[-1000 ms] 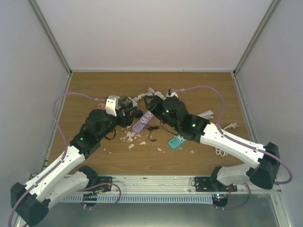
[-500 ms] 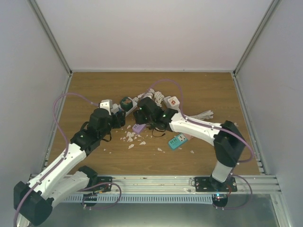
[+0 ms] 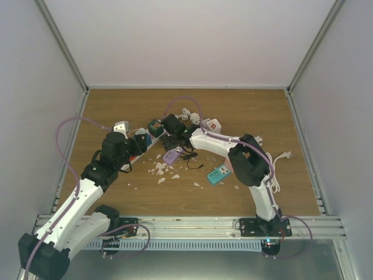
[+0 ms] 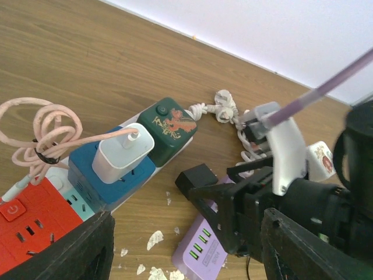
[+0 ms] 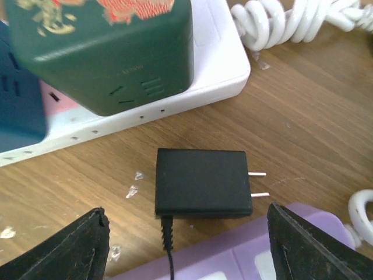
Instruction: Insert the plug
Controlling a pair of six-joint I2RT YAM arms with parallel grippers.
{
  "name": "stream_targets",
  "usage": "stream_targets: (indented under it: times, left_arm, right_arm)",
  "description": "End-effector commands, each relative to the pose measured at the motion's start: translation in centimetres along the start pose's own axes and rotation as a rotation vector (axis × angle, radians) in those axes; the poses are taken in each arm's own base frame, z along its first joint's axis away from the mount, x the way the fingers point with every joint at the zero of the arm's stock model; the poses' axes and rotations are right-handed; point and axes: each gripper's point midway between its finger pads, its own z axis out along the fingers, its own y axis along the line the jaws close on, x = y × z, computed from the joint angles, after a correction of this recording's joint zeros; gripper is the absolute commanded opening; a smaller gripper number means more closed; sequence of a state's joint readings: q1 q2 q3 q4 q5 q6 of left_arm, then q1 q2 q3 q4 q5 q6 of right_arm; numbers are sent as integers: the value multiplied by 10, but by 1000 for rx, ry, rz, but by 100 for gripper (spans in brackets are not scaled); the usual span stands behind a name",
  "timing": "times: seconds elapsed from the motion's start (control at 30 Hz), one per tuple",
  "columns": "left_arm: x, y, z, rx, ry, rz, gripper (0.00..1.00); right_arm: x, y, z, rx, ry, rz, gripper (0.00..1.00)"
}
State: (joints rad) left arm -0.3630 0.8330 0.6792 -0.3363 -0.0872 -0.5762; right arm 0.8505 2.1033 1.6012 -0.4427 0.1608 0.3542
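Observation:
A black plug (image 5: 201, 182) lies flat on the wood, two prongs pointing right, its cord trailing toward the camera. My right gripper (image 5: 186, 245) is open above it, one finger at each side, not touching. The plug also shows in the left wrist view (image 4: 196, 177), just beyond the right gripper's fingers. Behind it lies a white power strip (image 5: 204, 87) carrying a green cube adapter (image 5: 105, 52), a blue adapter (image 4: 111, 175) and a white charger (image 4: 119, 154). My left gripper (image 4: 186, 251) is open and empty, hovering near the strip's red end (image 4: 29, 224).
A purple USB strip (image 4: 204, 248) lies just in front of the plug. A coiled white cable (image 5: 291, 23) sits beyond the strip. A teal device (image 3: 218, 174), white scraps (image 3: 160, 169) and a looped pink cable (image 4: 41, 131) lie around.
My right arm has folded and swung its gripper left and down, over the black plug. My left gripper has drawn back to the left, along the power strip.

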Motion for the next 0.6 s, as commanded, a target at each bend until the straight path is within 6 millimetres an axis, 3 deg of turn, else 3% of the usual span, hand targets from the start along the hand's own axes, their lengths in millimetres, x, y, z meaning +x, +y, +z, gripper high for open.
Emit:
stream_targets:
  times: [0.0,0.23,0.43,0.57]
  left_arm:
    - [1,-3,3,31,5,-5,69]
    - [6,-2,7,38,15,-5,68]
    - [8,-1,10,39,22,-2,67]
    - [13,-2,10,59,27,-4,67]
  right_arm:
    - [7,-5,20,-17,58,-54,75]
    - [14,-7,40,-36,94,-67,74]
    - [13,-9,45,-35,91,-55,53]
    - [-2,-9,33,-35,40,-14,48]
